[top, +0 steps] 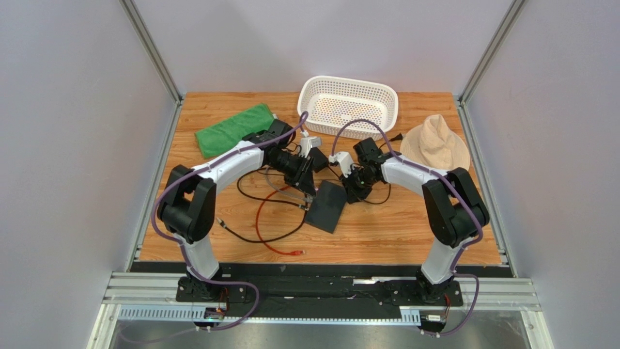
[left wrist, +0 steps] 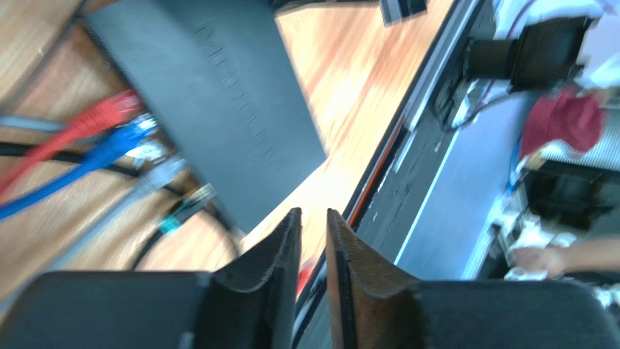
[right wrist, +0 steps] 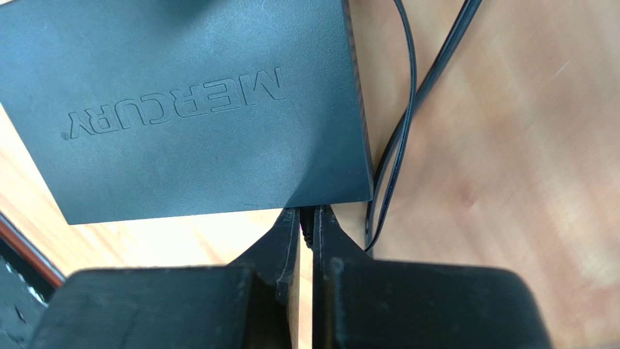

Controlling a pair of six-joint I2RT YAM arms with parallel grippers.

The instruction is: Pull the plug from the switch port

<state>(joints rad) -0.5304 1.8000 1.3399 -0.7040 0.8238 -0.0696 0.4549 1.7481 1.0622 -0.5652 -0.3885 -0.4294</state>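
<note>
The switch [top: 329, 207] is a flat matte-black slab lying in the middle of the table. In the right wrist view the switch [right wrist: 189, 102] shows raised MERCURY lettering. My right gripper [right wrist: 309, 215] is shut on a small black plug [right wrist: 308, 227] at the switch's right edge, by its corner. In the top view the right gripper [top: 348, 190] is at the switch's far right corner. My left gripper [left wrist: 313, 215] hovers past the switch [left wrist: 218, 94], fingers almost together with only a slit and nothing between. Red [left wrist: 109, 113], blue [left wrist: 127, 138], grey and black plugs sit along one switch edge.
A thin black cord [right wrist: 396, 145] runs beside the switch. Red and black cables [top: 269, 225] loop on the wood left of it. At the back stand a white basket [top: 348, 89], a green cloth [top: 233, 129] and a beige hat [top: 435, 143].
</note>
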